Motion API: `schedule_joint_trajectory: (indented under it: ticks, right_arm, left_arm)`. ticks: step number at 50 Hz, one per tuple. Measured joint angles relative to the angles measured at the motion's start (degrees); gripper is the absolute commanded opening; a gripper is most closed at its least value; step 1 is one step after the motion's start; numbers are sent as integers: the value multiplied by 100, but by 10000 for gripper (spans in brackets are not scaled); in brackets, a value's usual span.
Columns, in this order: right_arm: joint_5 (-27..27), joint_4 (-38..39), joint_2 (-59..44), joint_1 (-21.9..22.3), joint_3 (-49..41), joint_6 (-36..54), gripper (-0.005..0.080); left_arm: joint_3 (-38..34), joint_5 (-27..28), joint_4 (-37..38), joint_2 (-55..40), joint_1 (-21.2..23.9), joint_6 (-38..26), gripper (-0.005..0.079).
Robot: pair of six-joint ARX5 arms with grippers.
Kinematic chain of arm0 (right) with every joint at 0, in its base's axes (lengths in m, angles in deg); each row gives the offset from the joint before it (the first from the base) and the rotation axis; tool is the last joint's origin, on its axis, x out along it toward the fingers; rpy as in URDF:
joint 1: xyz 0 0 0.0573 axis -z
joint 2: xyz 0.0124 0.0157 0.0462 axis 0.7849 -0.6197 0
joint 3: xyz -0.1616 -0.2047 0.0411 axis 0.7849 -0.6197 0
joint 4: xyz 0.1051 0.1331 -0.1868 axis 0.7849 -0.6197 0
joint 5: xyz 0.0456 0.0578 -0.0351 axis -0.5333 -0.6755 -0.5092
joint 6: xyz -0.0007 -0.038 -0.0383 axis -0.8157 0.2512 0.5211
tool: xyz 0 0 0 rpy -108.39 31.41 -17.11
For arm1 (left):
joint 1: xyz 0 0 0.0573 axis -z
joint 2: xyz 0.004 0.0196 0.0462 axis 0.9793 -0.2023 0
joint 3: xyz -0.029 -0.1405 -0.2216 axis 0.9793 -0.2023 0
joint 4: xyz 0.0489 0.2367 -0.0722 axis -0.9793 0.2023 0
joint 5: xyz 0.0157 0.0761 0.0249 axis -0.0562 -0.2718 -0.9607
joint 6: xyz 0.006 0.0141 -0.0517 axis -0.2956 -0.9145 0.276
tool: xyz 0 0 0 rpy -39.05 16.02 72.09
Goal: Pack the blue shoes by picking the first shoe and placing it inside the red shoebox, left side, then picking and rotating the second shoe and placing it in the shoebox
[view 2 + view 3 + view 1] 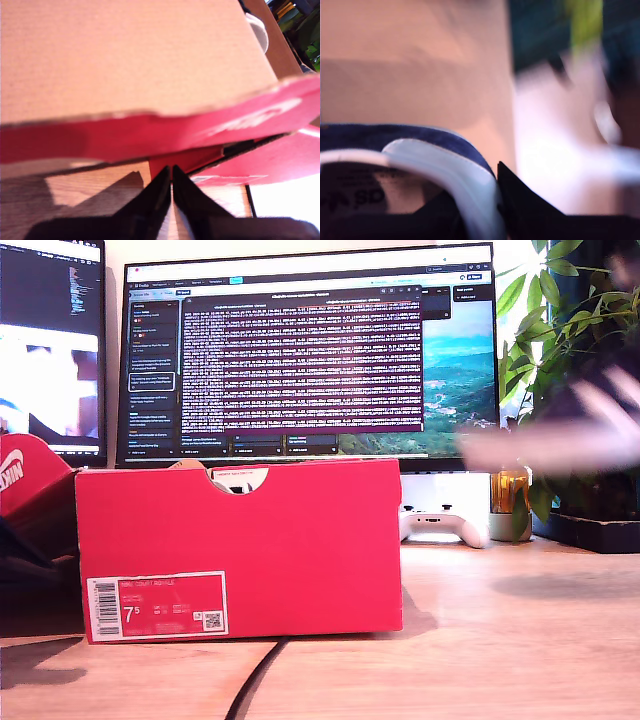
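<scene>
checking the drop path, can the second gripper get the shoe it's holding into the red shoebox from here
Probably yes: my second gripper is clamped on the blue shoe, and the red shoebox looks open-topped, though its inside is hidden.

Bright daylight, glowing monitors [305, 350], soft tabletop shadows, motion-blurred smear at exterior view's right, blurry wrist views

The shoebox [240, 550] sits at the exterior view's left, before the monitor [305, 355] (a controller [443, 525] seemingly behind-right).
</scene>
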Motion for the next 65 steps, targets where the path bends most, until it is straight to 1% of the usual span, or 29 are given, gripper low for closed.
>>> schedule_joint_trajectory:
  ticks: [1, 3, 5, 6, 8, 9, 10, 11, 12, 18, 22, 33, 38, 49, 53, 54, 58, 65]
  right_arm:
    - [-151, 76, 0, -37, 101, 431, -13]
    - [-466, 225, 0, -129, 258, 732, -13]
    - [-785, 348, 0, -238, 378, 732, -13]
    - [-911, 402, 2, -289, 415, 1080, -13]
    - [-1202, 549, 2, -411, 442, 1080, -13]
    - [-1320, 621, 2, -459, 442, 1757, -13]
    - [-1445, 678, 2, -516, 439, 1825, -13]
    - [-1550, 730, 2, -581, 437, 1825, -13]
    - [-1644, 778, 2, -647, 437, 2282, -13]
    - [-2035, 1117, 2, -1027, 437, 2905, -13]
    - [-2133, 1508, 2, -1235, 437, 3104, -13]
    - [-2297, 2470, 2, -1786, 437, 3261, -13]
    - [-2297, 2909, -4, -2017, 437, 3392, -13]
    - [-2319, 3926, -175, -2426, 437, 3735, -13]
    - [-2319, 4103, -319, -2511, 437, 3926, -13]
    - [-2317, 4129, -369, -2533, 437, 4122, -13]
    - [-2280, 4216, -621, -2597, 437, 4426, -13]
    - [-2017, 4330, -1185, -2638, 437, 4811, -13]
  left_arm:
    - [0, -2, 0, 0, 0, 0, -19]
    - [0, -2, -2, 0, 0, 0, -20]
    - [0, -2, 0, 0, 0, 0, -20]
    - [0, -2, 0, 0, 0, 0, -20]
    - [0, -2, -2, 0, 0, 0, -20]
    - [0, -2, 0, 0, 0, 0, -20]
    - [0, -2, 0, 0, 0, 0, -20]
    - [0, -2, -2, 0, 0, 0, -19]
    - [0, -2, 0, 0, 0, 0, -20]
    - [0, -2, 0, 0, 0, 0, -20]
    - [0, -2, 0, 0, 0, 0, -20]
    - [0, -2, 0, 0, 0, 0, -19]
    - [0, -4, -17, 0, 0, 0, -20]
    - [0, -33, -527, 0, 0, 0, -20]
    - [0, -15, -726, 0, 0, 0, -20]
    - [0, 2, -761, 0, 0, 2, -20]
    - [0, 42, -850, 0, 4, 22, -20]
    - [0, 42, -981, 0, 4, 243, -20]
